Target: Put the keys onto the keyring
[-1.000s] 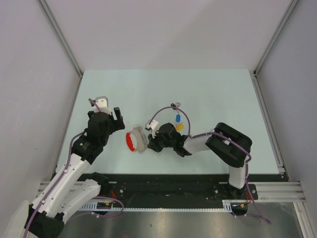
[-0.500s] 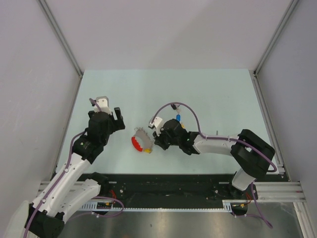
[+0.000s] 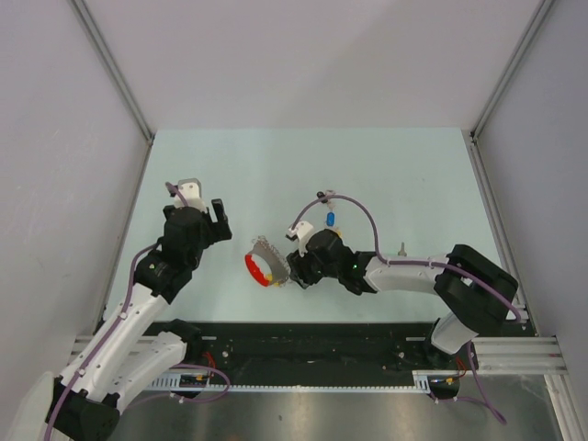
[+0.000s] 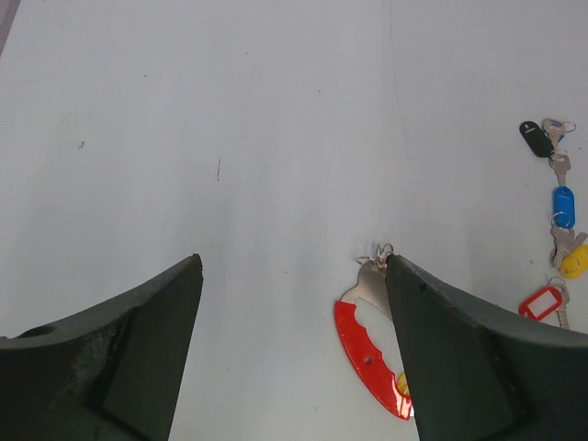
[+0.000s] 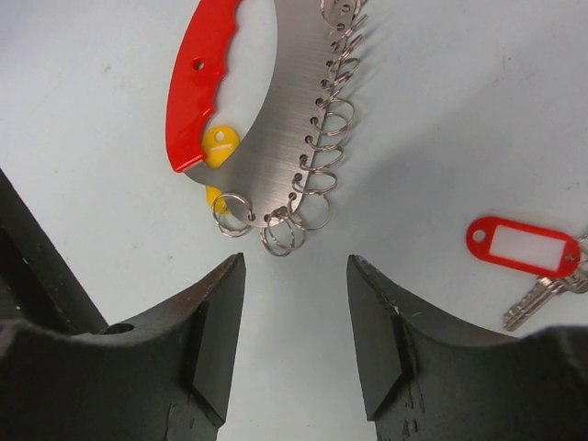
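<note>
Seen from above, the keyring [image 3: 262,265] lies on the pale desk [image 3: 386,165] between the two arms. The right tool [image 3: 296,267] is just beside it at its 3 o'clock, and the left tool [image 3: 197,213] stands apart at its 10 o'clock. A blue-tagged key [image 3: 330,220] lies at 1 o'clock of the right tool.

In the left wrist view, the left tool is spread wide and holds nothing. The keyring's red band [image 4: 366,356] lies flat at 4 o'clock of the gap, beside the right-hand finger. Along the 3 o'clock edge lie a black-tagged key [image 4: 535,138], the blue one, a yellow-tagged key [image 4: 577,262] and a red-tagged key [image 4: 540,301].

In the right wrist view, the right tool stands partly spread with nothing between its fingers. The keyring's steel plate [image 5: 276,119] lies at 12 o'clock, its wire rings [image 5: 285,230] just beyond the fingertips. A yellow tag [image 5: 220,142] pokes out from under the plate.
</note>
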Available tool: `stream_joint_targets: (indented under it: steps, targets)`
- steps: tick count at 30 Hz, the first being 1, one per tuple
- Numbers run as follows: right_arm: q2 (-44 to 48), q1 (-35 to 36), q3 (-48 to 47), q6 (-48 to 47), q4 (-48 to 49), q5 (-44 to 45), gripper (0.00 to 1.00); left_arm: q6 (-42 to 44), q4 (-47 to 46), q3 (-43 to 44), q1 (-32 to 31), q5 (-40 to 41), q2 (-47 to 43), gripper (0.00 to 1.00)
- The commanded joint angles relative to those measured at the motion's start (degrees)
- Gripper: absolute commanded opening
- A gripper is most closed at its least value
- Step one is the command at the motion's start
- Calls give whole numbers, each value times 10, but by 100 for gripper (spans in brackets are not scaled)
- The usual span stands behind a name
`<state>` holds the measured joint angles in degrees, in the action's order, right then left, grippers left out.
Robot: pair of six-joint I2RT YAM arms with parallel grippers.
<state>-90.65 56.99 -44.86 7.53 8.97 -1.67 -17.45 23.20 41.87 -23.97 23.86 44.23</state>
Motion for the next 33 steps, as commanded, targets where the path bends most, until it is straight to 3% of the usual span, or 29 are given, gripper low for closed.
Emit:
stream_joint_targets:
  steps: [1, 6, 17, 23, 26, 29, 33]
  targets:
    - [-10, 1, 16, 69, 78, -5, 52, 16, -21, -6, 5, 5, -4, 85]
    - [-41, 3, 36, 119, 134, -2, 41, 16, -21, -6, 5, 3, -3, 85]
    - [-76, 7, 47, 170, 158, -10, 28, 17, -22, -6, 5, -1, -3, 85]
    - [-93, 7, 47, 169, 176, -12, 25, 17, -23, -6, 5, -1, -3, 85]
    - [-92, 7, 47, 157, 179, -17, 18, 17, -22, -6, 5, -2, -4, 85]
    - [-64, 8, 46, 136, 169, -19, 4, 18, -24, -7, 5, -3, -4, 85]
    - [-6, 7, 36, 77, 136, -36, 0, 26, -28, -10, 5, -19, -11, 85]
